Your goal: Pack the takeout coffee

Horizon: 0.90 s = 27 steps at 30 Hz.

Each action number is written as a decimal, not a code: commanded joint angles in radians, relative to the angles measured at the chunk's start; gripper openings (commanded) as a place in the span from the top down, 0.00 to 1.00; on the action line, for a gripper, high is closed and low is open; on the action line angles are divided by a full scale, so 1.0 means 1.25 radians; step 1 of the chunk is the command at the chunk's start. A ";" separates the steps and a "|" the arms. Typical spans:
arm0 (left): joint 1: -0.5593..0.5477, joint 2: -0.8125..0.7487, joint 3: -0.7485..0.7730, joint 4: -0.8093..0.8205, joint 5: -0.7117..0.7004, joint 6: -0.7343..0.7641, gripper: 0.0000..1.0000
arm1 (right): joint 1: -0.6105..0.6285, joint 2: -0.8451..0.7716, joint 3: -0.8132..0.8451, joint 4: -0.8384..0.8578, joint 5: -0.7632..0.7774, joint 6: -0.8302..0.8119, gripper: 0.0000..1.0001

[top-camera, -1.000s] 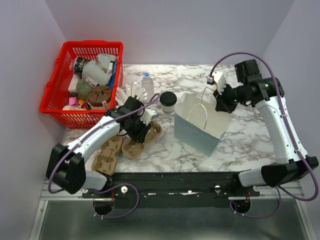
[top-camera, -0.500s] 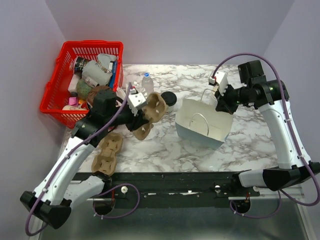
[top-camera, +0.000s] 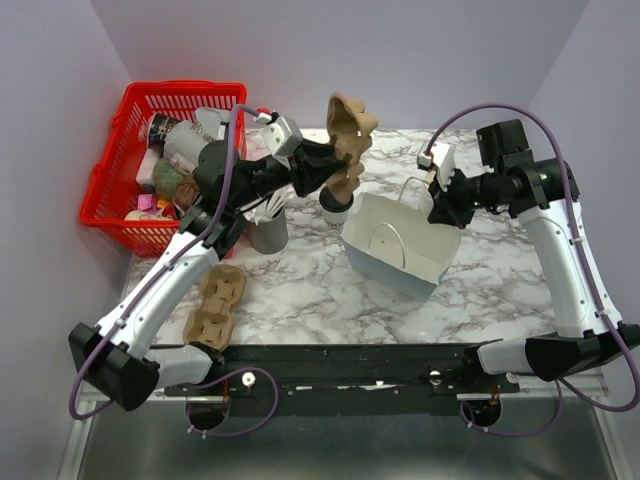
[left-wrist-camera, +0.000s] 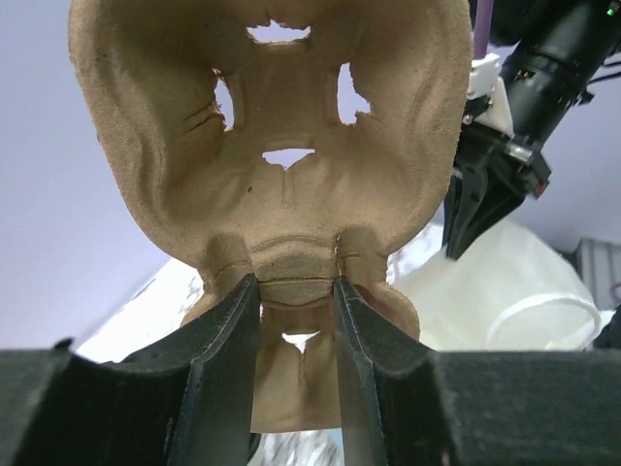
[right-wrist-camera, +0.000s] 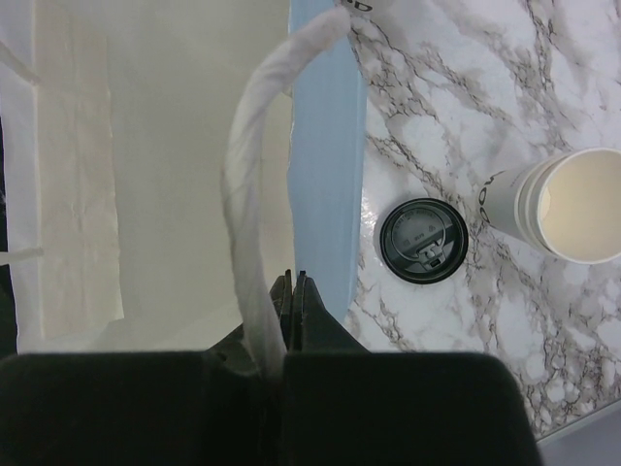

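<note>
Takeout coffee (right-wrist-camera: 423, 240): cream paper cup, round black lid, upright around desk (top-camera: 300, 290) mid-depth, mid-width, just beside bag (top-camera: 400, 250). L gripper (left-wrist-camera: 296, 311) clamps pulp carrier (left-wrist-camera: 272, 146), held aloft. R gripper (right-wrist-camera: 294, 291) pinched onto bag rim.

The left arm (top-camera: 160, 285) and right arm (top-camera: 572, 262) share white link shells, black joints, black fingers (left-wrist-camera: 221, 369) and looping purple cables (top-camera: 500, 108).

plain lilac walls (top-camera: 330, 50) enclose a white marble-patterned table (top-camera: 310, 290); a dark rail (top-camera: 350, 358) lines its near edge.
</note>
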 commanded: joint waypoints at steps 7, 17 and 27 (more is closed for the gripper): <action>-0.105 0.057 -0.040 0.294 0.068 -0.099 1.00 | 0.003 0.009 0.039 0.004 -0.042 0.032 1.00; -0.129 0.060 -0.124 0.277 0.130 0.001 1.00 | 0.003 0.026 0.058 0.014 -0.059 0.070 1.00; -0.128 0.096 -0.070 0.125 0.206 0.124 1.00 | 0.003 0.042 0.070 0.004 -0.080 0.058 1.00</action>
